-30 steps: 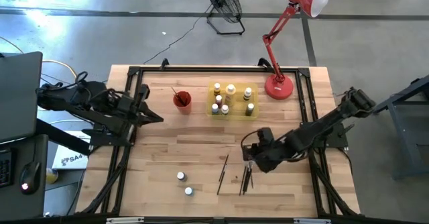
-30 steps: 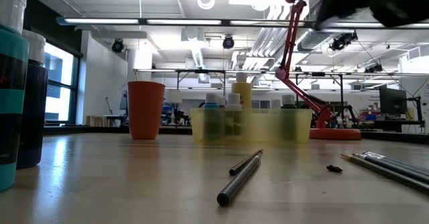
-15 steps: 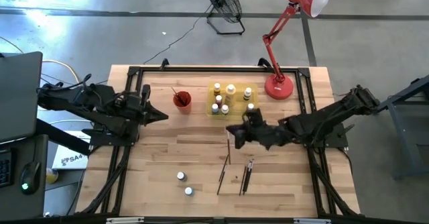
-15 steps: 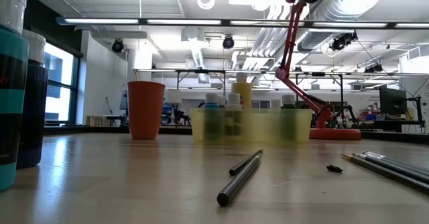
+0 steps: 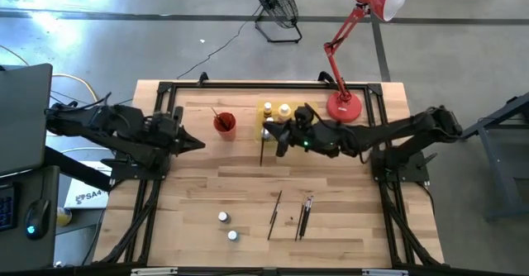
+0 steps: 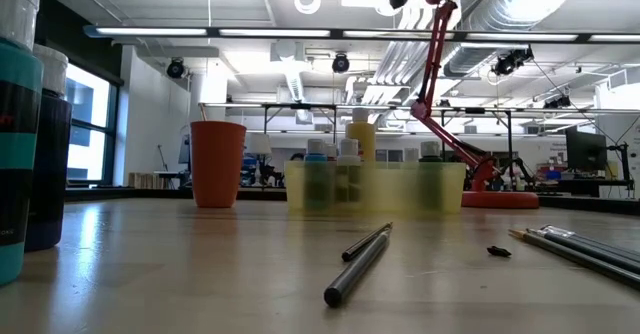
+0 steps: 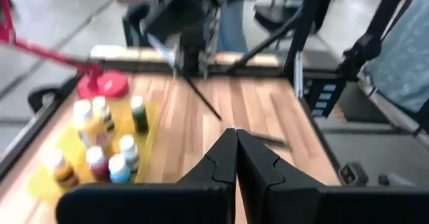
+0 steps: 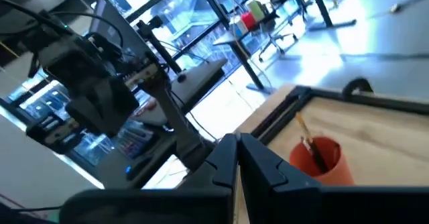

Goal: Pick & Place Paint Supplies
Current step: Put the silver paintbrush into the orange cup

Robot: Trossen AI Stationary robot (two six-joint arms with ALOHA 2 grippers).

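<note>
My right gripper (image 5: 277, 138) hovers beside the yellow tray (image 5: 291, 126) of small bottles, shut on a thin dark paintbrush (image 5: 263, 149); the left wrist view shows that brush (image 7: 204, 100) slanting below it. The red cup (image 5: 225, 125) left of the tray holds one brush (image 8: 310, 143). Two white-capped bottles (image 5: 227, 226) stand on the table near its front. Loose brushes (image 5: 274, 214) (image 5: 304, 218) lie flat to their right. My left gripper (image 5: 198, 144) waits shut at the table's left side, touching nothing. My right gripper pinches the paintbrush between its two shut fingers, part way along the handle (image 7: 190, 82). The fingers reach in level from the table's right and lie across the brush. The brush is lifted clear of the table and slants down below the fingers.
A red desk lamp (image 5: 345, 107) stands at the far right, right behind my right arm. A black frame (image 5: 248, 86) runs around the table's edges. Bare wood lies between the tray and the loose brushes. A fan (image 5: 275, 3) stands on the floor beyond.
My right gripper has risen from the loose brushes near the front right and swung toward the far edge and left, up to the tray. It has tipped from pointing down to level. The paintbrush has come along, lifted clear of the table.
</note>
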